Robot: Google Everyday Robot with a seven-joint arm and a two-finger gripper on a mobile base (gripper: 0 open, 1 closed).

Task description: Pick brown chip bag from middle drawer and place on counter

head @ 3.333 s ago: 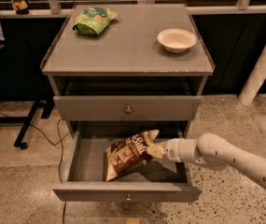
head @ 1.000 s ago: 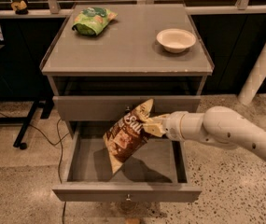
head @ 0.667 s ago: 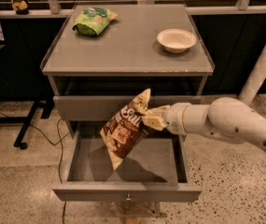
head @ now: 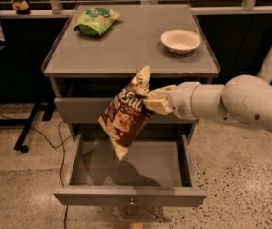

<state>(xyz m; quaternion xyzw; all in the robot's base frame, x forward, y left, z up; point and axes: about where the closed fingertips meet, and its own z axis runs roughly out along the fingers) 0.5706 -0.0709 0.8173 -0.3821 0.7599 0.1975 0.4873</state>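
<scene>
1. My hand (head: 151,100), cream 2-finger type, sits in front of the cabinet at the level of the shut upper drawer front (head: 78,109), above the open drawer. My white arm (head: 231,104) enters from the right.
2. Hand state: fingers (head: 157,93) clamped on the upper right edge of the crinkly dark-brown chip bag (head: 125,118), which has cream-yellow ends and white script lettering.
3. The dark-brown chip bag hangs tilted in the air: 1 cream end points up near the tabletop's front edge, the other points down over the drawer. It touches neither.
4. The wide shallow grey middle drawer (head: 83,163) is pulled out. A small round silver knob (head: 132,203) sits at the centre of its front. The bag's shadow lies on its floor.
5. On the matte grey tabletop (head: 130,51) of the cabinet: 1 green snack bag (head: 95,21) at back left, 1 cream round bowl (head: 180,40) at right, well apart.
6. Speckled floor (head: 240,175) around the cabinet.
</scene>
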